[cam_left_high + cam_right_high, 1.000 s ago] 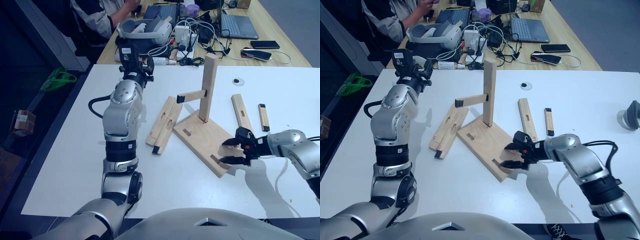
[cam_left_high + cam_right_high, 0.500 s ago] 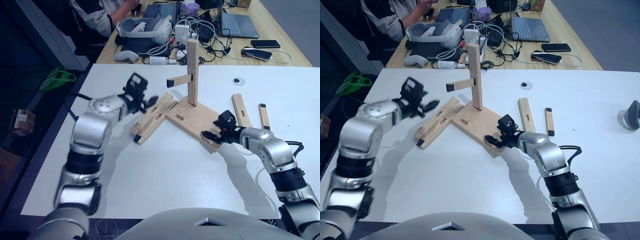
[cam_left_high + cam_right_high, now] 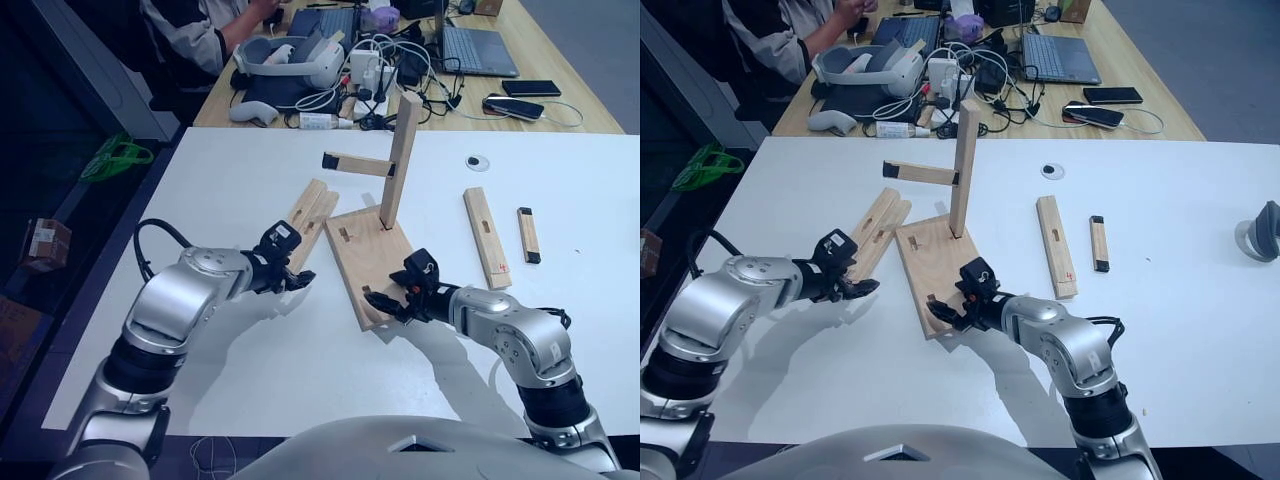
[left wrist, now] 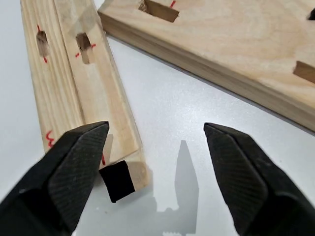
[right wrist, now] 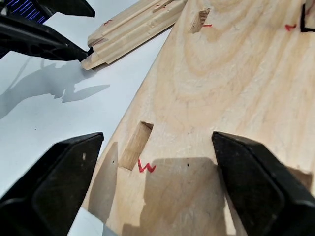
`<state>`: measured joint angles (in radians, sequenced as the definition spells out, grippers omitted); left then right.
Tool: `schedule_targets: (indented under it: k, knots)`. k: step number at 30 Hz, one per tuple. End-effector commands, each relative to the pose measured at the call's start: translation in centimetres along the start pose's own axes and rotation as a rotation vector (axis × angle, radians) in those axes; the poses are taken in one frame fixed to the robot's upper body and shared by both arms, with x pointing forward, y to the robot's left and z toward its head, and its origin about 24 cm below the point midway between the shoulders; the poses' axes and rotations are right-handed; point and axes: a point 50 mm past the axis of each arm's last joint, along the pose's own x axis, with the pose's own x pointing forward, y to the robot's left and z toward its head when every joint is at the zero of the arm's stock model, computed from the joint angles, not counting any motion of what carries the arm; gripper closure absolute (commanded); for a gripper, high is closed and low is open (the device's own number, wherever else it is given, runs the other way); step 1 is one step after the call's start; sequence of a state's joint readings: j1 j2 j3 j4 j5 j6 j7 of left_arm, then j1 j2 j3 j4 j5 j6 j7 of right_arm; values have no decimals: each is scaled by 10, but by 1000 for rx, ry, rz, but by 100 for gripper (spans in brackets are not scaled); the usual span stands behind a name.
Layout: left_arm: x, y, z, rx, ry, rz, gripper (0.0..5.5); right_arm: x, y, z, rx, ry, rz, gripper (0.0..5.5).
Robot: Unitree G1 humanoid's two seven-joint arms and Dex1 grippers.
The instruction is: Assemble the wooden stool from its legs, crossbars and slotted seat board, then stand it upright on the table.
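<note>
The seat board (image 3: 352,262) lies flat mid-counter (image 3: 250,170), one corner toward the robot. A leg (image 3: 398,160) stands upright in a slot at the board's 1 o'clock end, and a crossbar (image 3: 355,165) juts from the leg toward 9 o'clock, level, above the surface.

At the board's 10 o'clock, two more legs (image 3: 308,215) lie side by side, touching, just beside the board's edge. At 3 o'clock, well apart, lies a fourth leg (image 3: 486,235), with a short bar (image 3: 526,235) beyond it. A small round grommet (image 3: 472,160) sits at 1 o'clock. Beyond, at 12 o'clock, a rear counter (image 3: 560,70) carries a headset (image 3: 285,60), cables (image 3: 390,70), a laptop (image 3: 475,45) and a phone (image 3: 530,89).

The left end effector (image 3: 296,274) hangs at the near end of the paired legs, fingers spread wide and empty: one is by the legs' tip, the other over bare counter, the board's edge close ahead. The right end effector (image 3: 388,298) is at the board's 6 o'clock corner, fingers wide apart above the wood, gripping nothing.

All the parts are pale wood with plain grain, square-edged. The rectangular slots are marked in red pen. Bar ends carry black tips. The fingers (image 4: 78,157) are black wedges with finely ribbed pads.
</note>
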<state>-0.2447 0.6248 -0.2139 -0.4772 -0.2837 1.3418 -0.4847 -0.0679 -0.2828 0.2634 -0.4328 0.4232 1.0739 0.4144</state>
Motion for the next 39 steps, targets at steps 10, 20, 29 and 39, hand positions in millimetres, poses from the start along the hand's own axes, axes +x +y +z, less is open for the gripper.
schedule_targets:
  k: [10,20,29,39]
  knots:
    - [43,-11,0,-359,-34,261,196,-7,-24,29,-90,-16,-99,135]
    - [57,0,3,-377,-78,282,290,-7,-43,69,-166,-111,-190,135]
    - [40,29,37,-306,-284,420,345,-8,-53,105,-182,-246,-258,135]
    - [-68,95,119,-147,-767,1006,345,-29,-25,146,-195,-483,17,135]
